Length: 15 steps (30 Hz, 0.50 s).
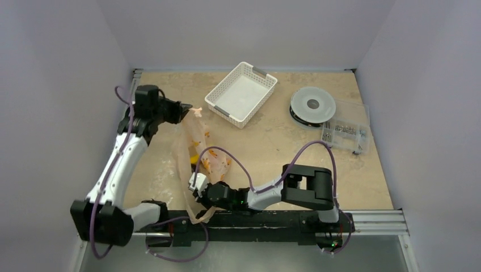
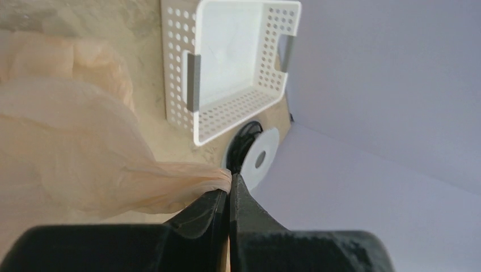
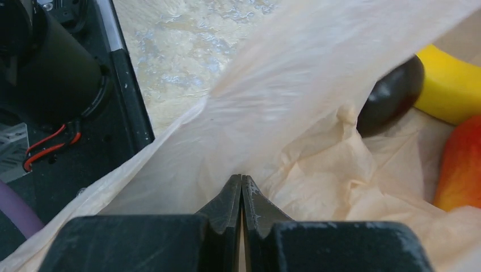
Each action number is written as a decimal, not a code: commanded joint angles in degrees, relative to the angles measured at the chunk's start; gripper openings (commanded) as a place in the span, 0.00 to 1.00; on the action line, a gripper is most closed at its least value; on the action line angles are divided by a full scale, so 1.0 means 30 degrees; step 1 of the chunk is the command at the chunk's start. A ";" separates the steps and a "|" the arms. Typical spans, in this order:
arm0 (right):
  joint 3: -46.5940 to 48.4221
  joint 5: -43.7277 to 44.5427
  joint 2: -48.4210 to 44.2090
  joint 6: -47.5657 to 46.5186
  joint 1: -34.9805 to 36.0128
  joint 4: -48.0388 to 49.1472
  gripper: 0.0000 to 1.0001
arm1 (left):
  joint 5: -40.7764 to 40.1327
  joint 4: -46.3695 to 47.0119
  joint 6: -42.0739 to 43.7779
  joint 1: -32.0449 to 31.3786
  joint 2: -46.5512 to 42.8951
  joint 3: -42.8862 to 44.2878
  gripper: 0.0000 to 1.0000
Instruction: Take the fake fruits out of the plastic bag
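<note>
L arm runs up the left side of the top view, elbow bent, wrist turned right. The left gripper is closed tight, pinching a twisted end of the plastic bag near the white perforated basket. R arm folds low across bottom centre, forearm pointing left. The right gripper is closed too, tips together on the bag's near film. Bag stretches btwn both, centre-left of the table. Inside it, at the right of the R wrist view: dark maroon fruit, yellow fruit, red-orange fruit.
</note>
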 commanded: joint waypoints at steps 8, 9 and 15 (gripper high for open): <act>-0.1145 0.0191 -0.2259 -0.0014 0.0005 0.0473 0.00 | -0.3435 -0.4555 0.3850 -0.0747 0.8206 0.7673 0.07; -0.1289 0.0264 -0.2569 0.0120 -0.0009 0.0469 0.00 | -0.3473 -0.4342 0.4612 -0.0694 0.7557 0.7176 0.21; -0.1750 0.1422 -0.4557 0.1672 -0.0262 -0.0473 0.09 | 0.0055 -0.5938 1.0586 0.0669 0.4376 0.5136 0.81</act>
